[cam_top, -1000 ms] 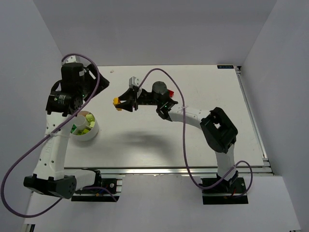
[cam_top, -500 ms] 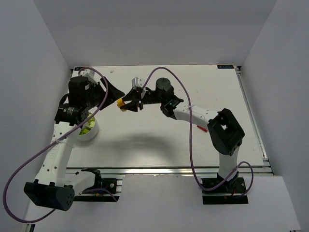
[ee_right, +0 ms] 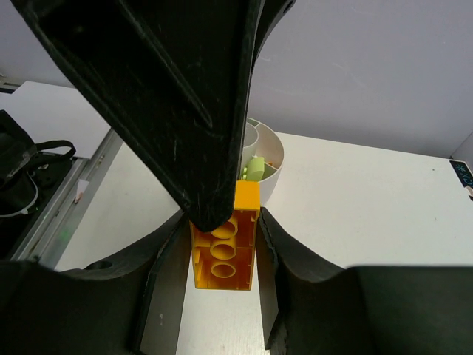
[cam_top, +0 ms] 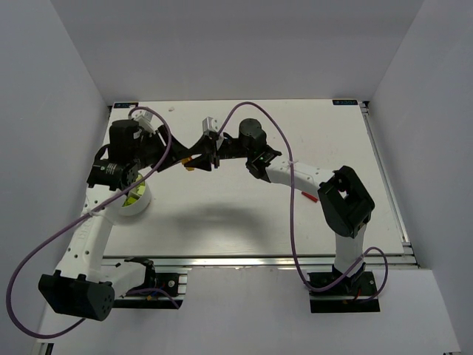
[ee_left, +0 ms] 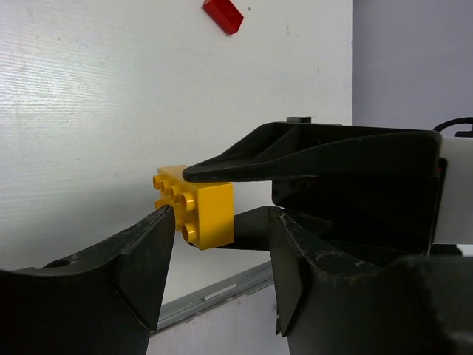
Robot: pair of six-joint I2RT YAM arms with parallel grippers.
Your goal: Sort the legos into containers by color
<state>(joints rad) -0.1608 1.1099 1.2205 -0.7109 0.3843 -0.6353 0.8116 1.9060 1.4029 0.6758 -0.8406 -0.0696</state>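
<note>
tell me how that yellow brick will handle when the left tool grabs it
The yellow brick looks like hard moulded plastic, so it will likely stay rigid, not squash. Its smooth sides, where the right tool pinches it, may slip or twist. Hollow underneath and small, it is probably very light.

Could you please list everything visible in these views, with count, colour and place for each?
yellow brick: one, yellow, held in the right gripper, off the table.
red brick: one, red, lying loose on the table.
lime brick: at least one, lime green, inside the dish; any others are hidden.
dish: one, white, round, on the table's left side, partly under the left arm.
table: one, white.
cables: two, purple, one along each arm.
right gripper: black, shut on the yellow brick.
left gripper: black, open, its fingers on either side of that same brick.
</note>
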